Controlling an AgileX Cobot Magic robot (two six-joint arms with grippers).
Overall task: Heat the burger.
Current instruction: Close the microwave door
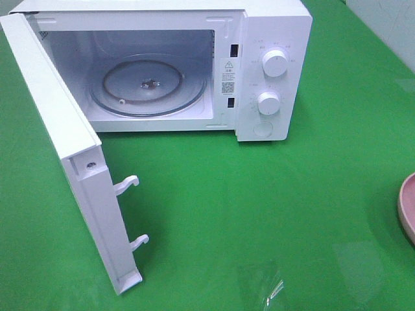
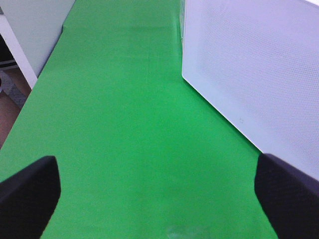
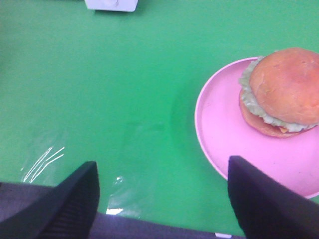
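Exterior high view: microwave (image 1: pixel 194 65), upper half of frame, door (image 1: pixel 71 162) swung wide toward the lower left; glass turntable (image 1: pixel 149 87) bare inside; two dials (image 1: pixel 272 81) on the panel at right. Green bench (image 1: pixel 259 214) fills the rest. Pink plate (image 1: pixel 408 207), a sliver only, at the right edge; no arm in this view

Right wrist view: burger (image 3: pixel 281 92) sits on the plate (image 3: pixel 224 124), upper right of frame, bun uppermost, lettuce and patty showing beneath. Right tool (image 3: pixel 162 196) open, both fingers (image 3: pixel 70 199) dark at the lower corners, wide apart, nothing between them. Burger lies ahead of this tool and off toward the right-hand finger, not yet between the two; apart from both. Round item, no long axis to align

Left wrist view: left tool (image 2: pixel 157 191) open, empty, fingers (image 2: pixel 30 191) at the lower corners. Door's perforated face (image 2: pixel 254 69) in the upper right; bench ahead

Judgement: right arm is the nearer to the burger, which is on that side of the bench; left arm is beside the door. Burger still outside the oven, task at its start; the coming grasp turns on shifting the right tool sideways until the bun centres between the fingers
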